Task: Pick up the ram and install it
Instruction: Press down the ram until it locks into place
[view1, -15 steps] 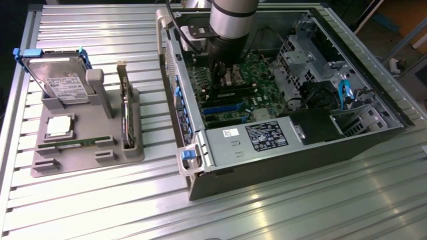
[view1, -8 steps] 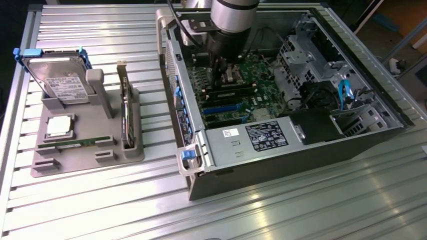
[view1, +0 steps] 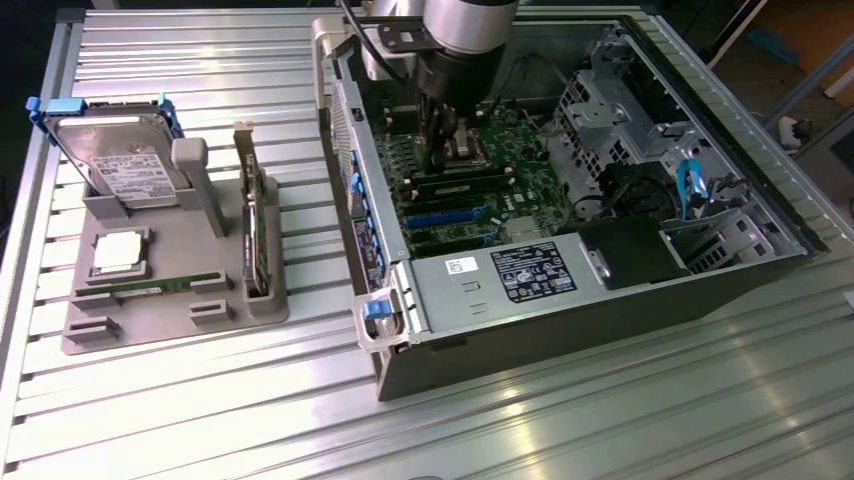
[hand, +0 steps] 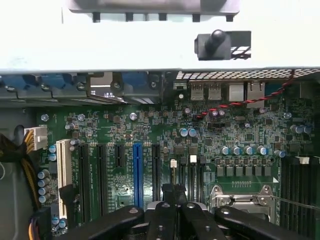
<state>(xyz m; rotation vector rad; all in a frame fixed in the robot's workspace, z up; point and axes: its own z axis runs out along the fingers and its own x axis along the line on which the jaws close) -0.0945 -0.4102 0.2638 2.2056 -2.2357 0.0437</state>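
My pincer (view1: 458, 140) is down inside the open computer case (view1: 694, 290).
Its fingers look pressed together above the motherboard (hand: 150, 135); the ribbed metal bench (view1: 601, 420) carries everything.

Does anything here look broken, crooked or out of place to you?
Nothing stands out. The computer case lies open on its side on the table, with the gripper inside over the motherboard. A ram stick, hard drive and card sit neatly in the gray holder.
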